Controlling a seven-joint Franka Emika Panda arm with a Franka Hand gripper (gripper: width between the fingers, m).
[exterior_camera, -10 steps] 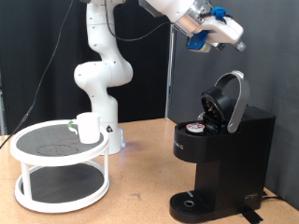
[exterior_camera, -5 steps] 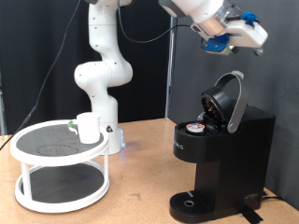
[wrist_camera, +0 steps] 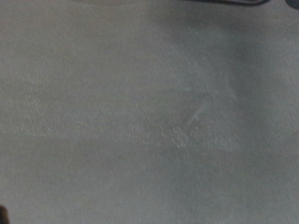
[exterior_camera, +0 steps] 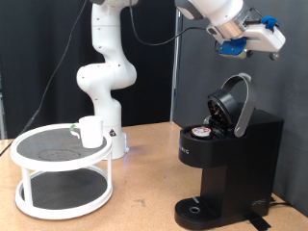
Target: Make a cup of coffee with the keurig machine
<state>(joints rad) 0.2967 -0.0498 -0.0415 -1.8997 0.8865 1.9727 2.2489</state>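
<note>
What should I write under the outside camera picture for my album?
Robot gripper high above the open keurig machine, pod inside; white cup waits on the round stand.

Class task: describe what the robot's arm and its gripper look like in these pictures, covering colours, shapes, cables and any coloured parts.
The arm is glossy white, built from rounded, bulbous segments stacked on a base at the table's back edge. Its joints show as darker seams. A thin black cable hangs across behind it. The gripper end is white and blocky with bright blue parts and dark fittings. No markings are legible.

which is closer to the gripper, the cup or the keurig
The keurig: the gripper hangs above its open lid, at the exterior view's right. The cup sits far left on the white stand.
</note>
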